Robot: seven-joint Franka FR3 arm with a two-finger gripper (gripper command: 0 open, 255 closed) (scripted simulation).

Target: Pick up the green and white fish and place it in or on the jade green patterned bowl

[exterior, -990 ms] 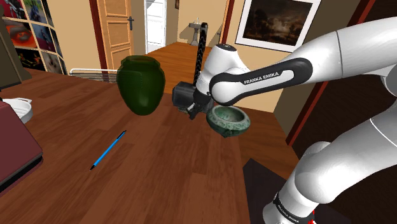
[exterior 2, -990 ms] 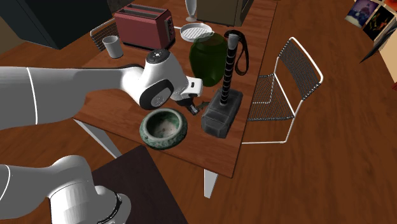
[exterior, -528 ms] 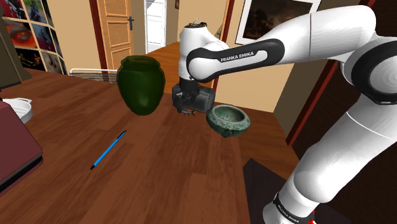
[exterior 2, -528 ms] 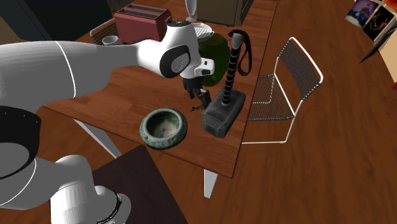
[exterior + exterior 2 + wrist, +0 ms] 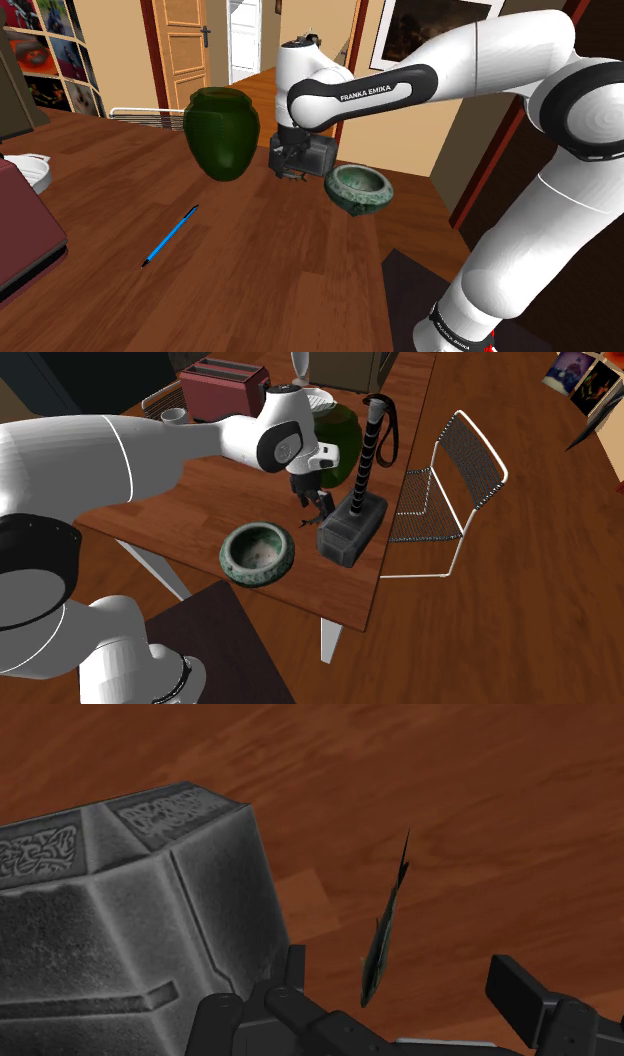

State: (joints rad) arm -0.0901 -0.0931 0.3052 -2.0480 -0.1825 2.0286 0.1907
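Observation:
A thin, dark greenish fish (image 5: 383, 932) lies on the wooden table close beside the grey stone hammer head (image 5: 130, 904). My gripper (image 5: 405, 994) hangs just above it, open. The fish sits between the two fingers (image 5: 520, 989) and neither touches it. In the second exterior view the gripper (image 5: 318, 508) points down at the small fish (image 5: 309, 524) next to the hammer (image 5: 348, 532). The jade green patterned bowl (image 5: 233, 562) stands nearer the table's front edge and holds nothing. In the shoulder view the bowl (image 5: 350, 203) sits just right of the gripper (image 5: 290, 172).
A dark green vase (image 5: 221, 130) stands close behind the hand. The hammer's tall black handle (image 5: 368, 442) rises beside it. A blue pen (image 5: 170, 236) lies on the table. A red toaster (image 5: 226, 392), a cup (image 5: 176, 416) and a wire chair (image 5: 440, 492) are further off.
The fingers went from shut to open. The arm's elbow swung up and over, while the hand stayed low beside the hammer head above the fish.

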